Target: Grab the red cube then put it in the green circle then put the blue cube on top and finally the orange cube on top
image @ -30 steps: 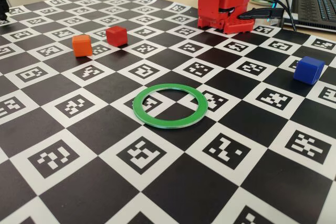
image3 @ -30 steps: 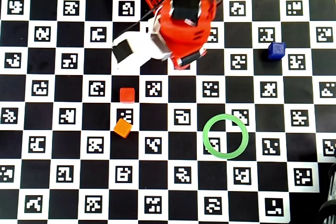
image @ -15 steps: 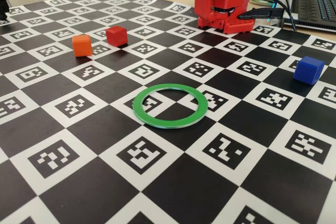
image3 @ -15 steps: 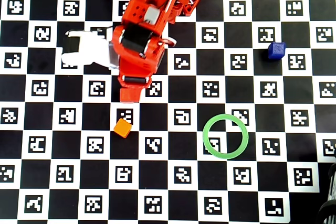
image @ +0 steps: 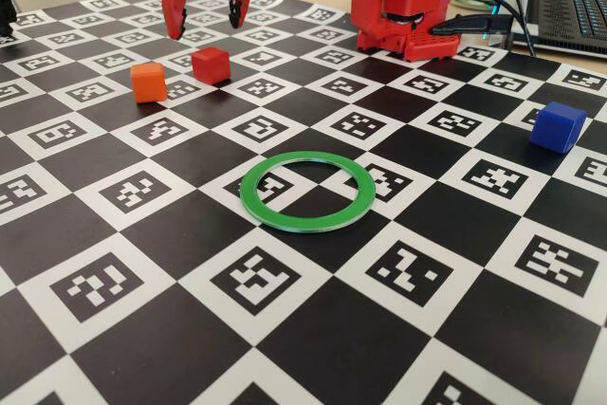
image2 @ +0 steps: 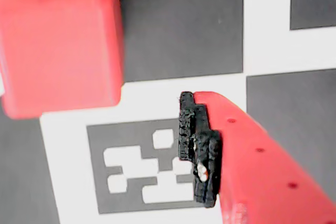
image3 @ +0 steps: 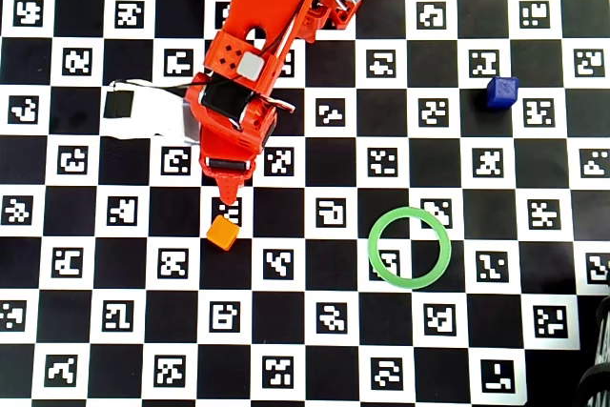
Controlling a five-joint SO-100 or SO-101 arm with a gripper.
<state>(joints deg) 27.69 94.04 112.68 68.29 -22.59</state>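
Note:
The red cube (image: 211,64) sits on the checkered board at the far left, with the orange cube (image: 148,82) just left of it. My red gripper (image: 204,21) hangs open and empty just behind and above the red cube. In the wrist view the red cube (image2: 58,40) fills the upper left, apart from one black-padded finger (image2: 199,150). The green circle (image: 306,191) lies flat mid-board with nothing inside it. The blue cube (image: 557,126) stands alone at the right. In the overhead view my gripper (image3: 229,199) hides the red cube, and the orange cube (image3: 222,232) shows just below it.
The arm's red base (image: 398,2) stands at the back of the marker-printed board (image: 285,329). Cables and a laptop (image: 569,7) lie at the back right. In the overhead view the green circle (image3: 375,235) is right of the gripper and the blue cube (image3: 501,91) is upper right.

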